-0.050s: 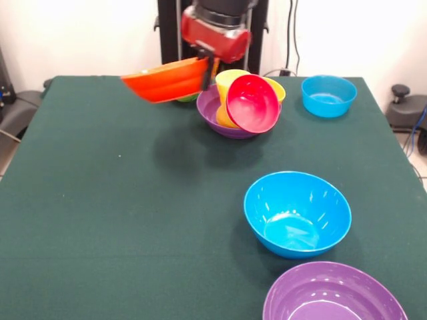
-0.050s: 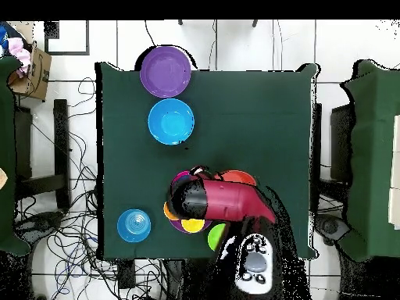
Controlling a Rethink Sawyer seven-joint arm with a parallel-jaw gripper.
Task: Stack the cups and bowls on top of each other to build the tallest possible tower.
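Note:
My gripper (image 1: 208, 72) is shut on the rim of a large orange bowl (image 1: 167, 80), which hangs tilted above the table at the far side. Right beside it a large purple bowl (image 1: 223, 119) holds a yellow cup (image 1: 230, 81), an orange cup (image 1: 223, 117) and a red small bowl (image 1: 252, 103) leaning on edge. A sliver of the light green bowl (image 1: 188, 98) shows behind the orange one. In the overhead view the arm (image 2: 215, 199) covers this pile; the orange bowl (image 2: 238, 178) and green bowl (image 2: 216, 234) peek out.
A small blue bowl (image 1: 328, 95) stands at the far right. A large blue bowl (image 1: 297, 213) sits right of centre, and a second purple bowl (image 1: 333, 297) lies at the near edge. Both stand upright.

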